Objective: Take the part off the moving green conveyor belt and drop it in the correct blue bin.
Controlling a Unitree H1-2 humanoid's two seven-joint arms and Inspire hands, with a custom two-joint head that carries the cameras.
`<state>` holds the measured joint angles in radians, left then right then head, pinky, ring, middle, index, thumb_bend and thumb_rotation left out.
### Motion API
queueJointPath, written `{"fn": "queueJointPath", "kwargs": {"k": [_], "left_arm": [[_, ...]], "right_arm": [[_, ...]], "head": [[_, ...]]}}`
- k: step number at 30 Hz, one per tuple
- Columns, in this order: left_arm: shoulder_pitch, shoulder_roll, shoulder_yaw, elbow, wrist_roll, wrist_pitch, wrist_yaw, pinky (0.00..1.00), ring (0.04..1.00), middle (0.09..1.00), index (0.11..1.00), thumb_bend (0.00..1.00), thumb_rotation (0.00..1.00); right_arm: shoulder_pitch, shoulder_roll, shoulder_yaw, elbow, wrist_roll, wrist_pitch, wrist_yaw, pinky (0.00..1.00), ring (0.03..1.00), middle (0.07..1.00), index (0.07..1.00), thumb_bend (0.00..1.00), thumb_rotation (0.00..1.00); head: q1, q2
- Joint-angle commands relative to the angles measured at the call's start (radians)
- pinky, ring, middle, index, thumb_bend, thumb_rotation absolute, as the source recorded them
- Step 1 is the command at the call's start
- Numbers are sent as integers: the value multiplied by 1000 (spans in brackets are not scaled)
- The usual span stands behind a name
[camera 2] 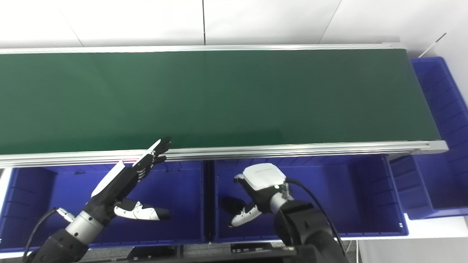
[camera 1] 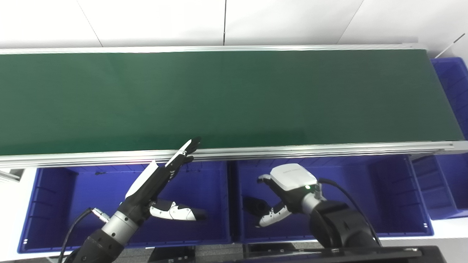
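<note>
Right hand: white-backed, hovering over the blue bin at centre-right, fingers curled downward around a dark object that sits at or just under the fingertips. Whether it is pinched or already loose in the bin cannot be told; it is dark, partly in shadow, and its shape is unclear.

Left hand: spread flat, holding nothing, fingers stretched up and forward so the tips reach the near rail of the conveyor; thumb held out sideways over the blue bin at left.

Green belt: no part visible anywhere along its visible length.

Key relation: the only candidate for the part lies directly beneath the right hand, inside the centre-right bin's walls, well apart from the left hand across the divider between the two bins. The right hand is clearly the nearer.

Judgement: drop stage, provided this bin is the correct one. A further blue bin stands beyond the belt's right end.
</note>
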<state>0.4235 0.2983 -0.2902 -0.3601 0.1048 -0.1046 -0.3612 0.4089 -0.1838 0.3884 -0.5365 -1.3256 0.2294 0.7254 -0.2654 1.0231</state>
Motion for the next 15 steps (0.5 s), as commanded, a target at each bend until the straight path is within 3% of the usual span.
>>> {"fn": "queueJointPath", "kwargs": {"k": [1, 3, 7, 10, 15], "left_arm": [[11, 11, 8, -31, -19, -10, 3, 949, 1000, 1000, 1000, 863, 385], [12, 16, 8, -29, -18, -17, 2, 939, 1000, 1000, 1000, 862, 393], [12, 21, 7, -24, -13, -25, -1, 931, 1000, 1000, 1000, 853, 395], [14, 21, 6, -28, -9, -20, -1, 930, 1000, 1000, 1000, 850, 387], [17, 17, 3, -24, -9, -18, 0, 942, 1000, 1000, 1000, 838, 358]], "right_arm": [[80, 38, -43, -75, 105, -30, -198, 953, 875, 847, 826, 704, 783], [150, 76, -78, -109, 246, -44, -295, 889, 826, 810, 805, 669, 649], [259, 113, -128, -130, 591, -109, -405, 668, 786, 841, 853, 680, 592], [295, 107, -133, -104, 757, -178, -456, 697, 808, 871, 885, 697, 582], [286, 81, -127, -47, 890, -236, -484, 760, 860, 917, 955, 746, 624]], "head": [[8, 0], [16, -2], [40, -5], [60, -10], [92, -24]]}}
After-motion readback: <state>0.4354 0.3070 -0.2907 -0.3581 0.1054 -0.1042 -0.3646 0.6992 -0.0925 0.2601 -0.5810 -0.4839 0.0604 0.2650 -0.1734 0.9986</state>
